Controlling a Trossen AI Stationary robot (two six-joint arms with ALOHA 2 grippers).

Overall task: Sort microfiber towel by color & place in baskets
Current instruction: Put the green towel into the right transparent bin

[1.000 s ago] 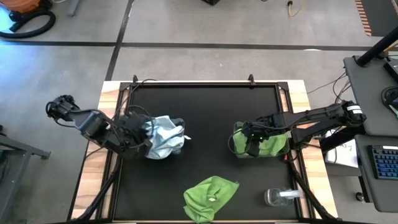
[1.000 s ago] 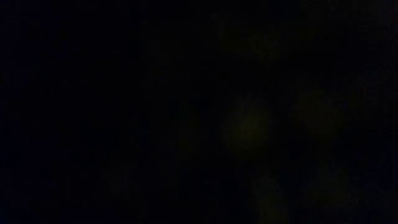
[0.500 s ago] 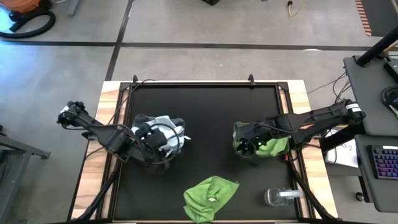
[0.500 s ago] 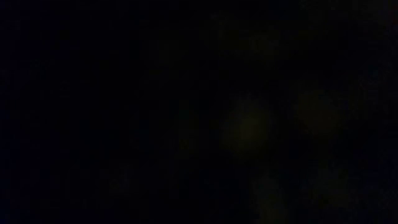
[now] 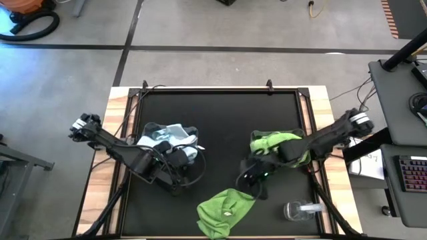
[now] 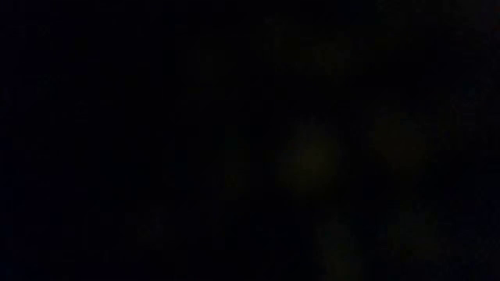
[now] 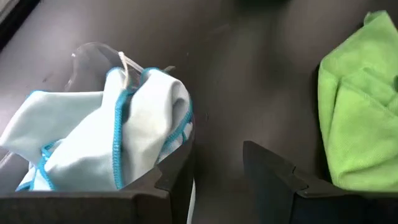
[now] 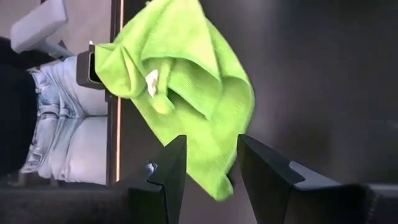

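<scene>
On the left half of the black table (image 5: pixel 220 133), the left basket (image 5: pixel 148 133) of clear plastic holds crumpled pale blue towels (image 5: pixel 168 136) with brighter blue stitched edges; in the left wrist view the blue cloth (image 7: pixel 118 137) bulges over the clear rim (image 7: pixel 93 53). The left gripper (image 5: pixel 179 160) hangs just beside this basket, on its side toward the table's middle and near edge, its fingers spread apart with nothing between them. Toward the near edge, around the middle of the table, a loose lime green towel (image 5: pixel 225 208) lies rumpled on the mat, with a small white tag (image 8: pixel 151 81) showing in the right wrist view. The right gripper (image 5: pixel 252 177) hovers just above and beside this towel, its two dark fingers (image 8: pixel 166 171) parted and empty, the cloth's edge lying past their tips. Farther right, the right basket (image 5: pixel 303 157) holds bunched green towels (image 5: pixel 277 143), partly covered by the right arm. Near the table's right front corner stands a small clear round container (image 5: pixel 298 211). The low view is dark and shows nothing. Past the table's edge, the right wrist view shows a person's legs in light jeans (image 8: pixel 59 124).
</scene>
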